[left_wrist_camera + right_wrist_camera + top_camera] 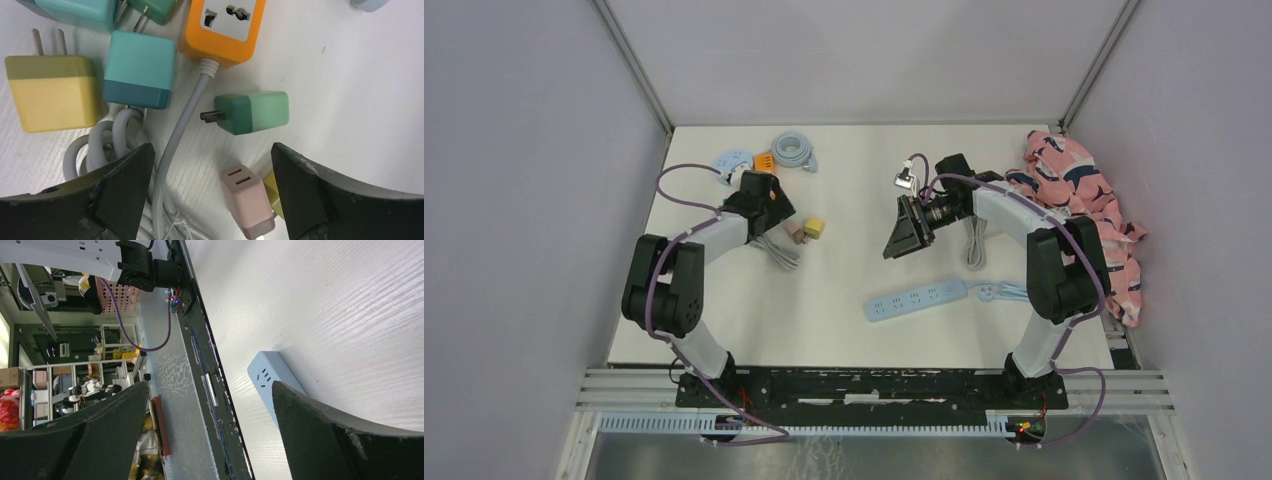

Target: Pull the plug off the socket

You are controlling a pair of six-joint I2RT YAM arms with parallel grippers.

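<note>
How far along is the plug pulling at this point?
Done, it seems: the green plug lies loose, prongs bare, apart from the orange socket, whose visible outlet is empty. In hand: nothing; the left pincer and right pincer are both open. Left: probably only backing away.

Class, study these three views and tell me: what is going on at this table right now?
The left gripper hovers open over a cluster of plugs, holding nothing. A green plug lies loose on the table, apart from the orange socket, whose visible outlet is empty. The right gripper is open too, empty, tilted near the blue power strip.
</note>
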